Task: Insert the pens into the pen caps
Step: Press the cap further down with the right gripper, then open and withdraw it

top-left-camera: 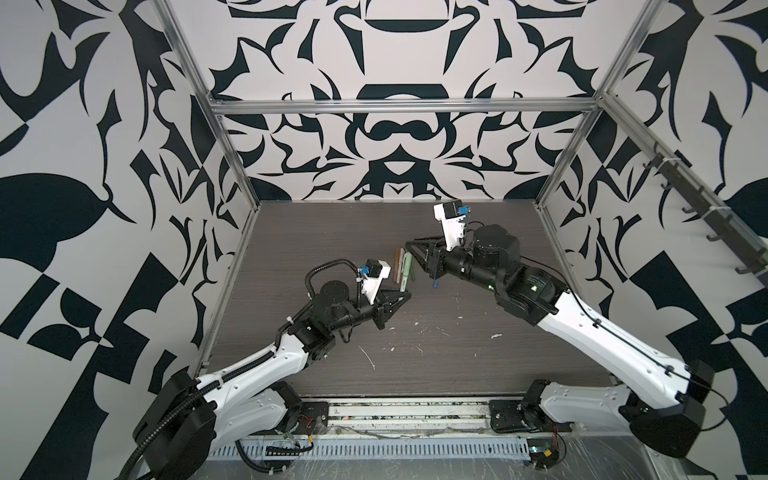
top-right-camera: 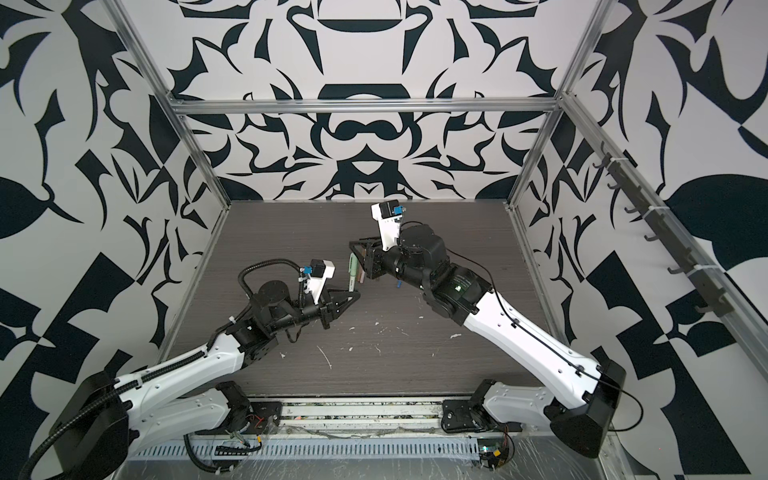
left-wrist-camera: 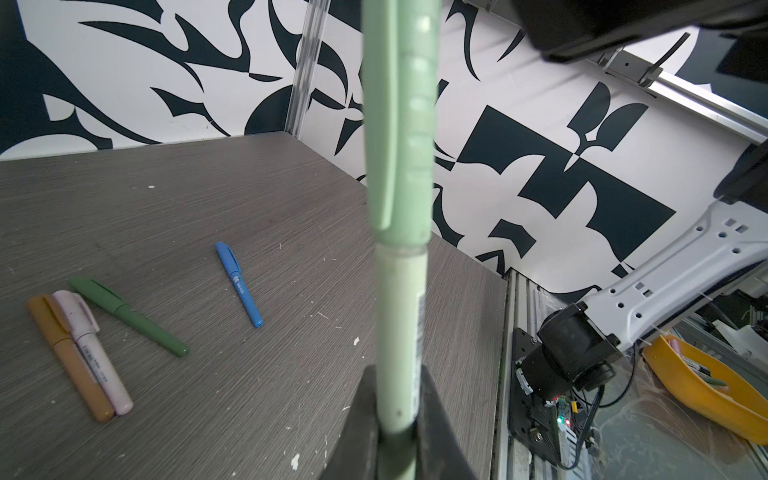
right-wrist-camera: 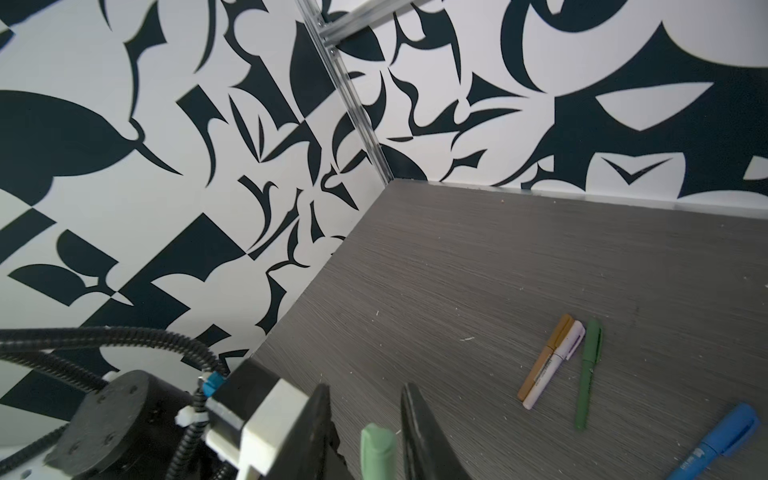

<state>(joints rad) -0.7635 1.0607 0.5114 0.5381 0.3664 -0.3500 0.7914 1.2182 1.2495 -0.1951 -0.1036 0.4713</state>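
Left gripper (left-wrist-camera: 397,374) is clamped on the lower barrel of the pale green pen (left-wrist-camera: 401,311) and holds it clear of the table (top-left-camera: 457,361). Only the left wrist view shows the pale green cap (left-wrist-camera: 399,124) seated on the pen's far end, with its clip lying along it. Right gripper (right-wrist-camera: 365,386) comes at that capped end from the opposite side. In the right wrist view its jaws stand parted with the cap's rounded tip between them. A sliver of gap shows on each side, so they surround it without pinching.

In both top views the held pen spans the short space between the two grippers, near the middle of the table.

Beyond it four capped pens lie flat. The wrist views show them clearly, while the top views give only slivers beside the right arm. The orange-brown pen (left-wrist-camera: 68,357) and pale pink pen (left-wrist-camera: 93,353) touch side by side. The dark green pen (left-wrist-camera: 126,316) lies just beside them, and the blue pen (left-wrist-camera: 239,284) sits well apart.

The front half of the table is bare apart from white flecks (top-left-camera: 368,357). Wide bare surface also runs back to the patterned walls (top-left-camera: 395,137). Past the table's edge, only the left wrist view shows a yellow tray (left-wrist-camera: 685,386).
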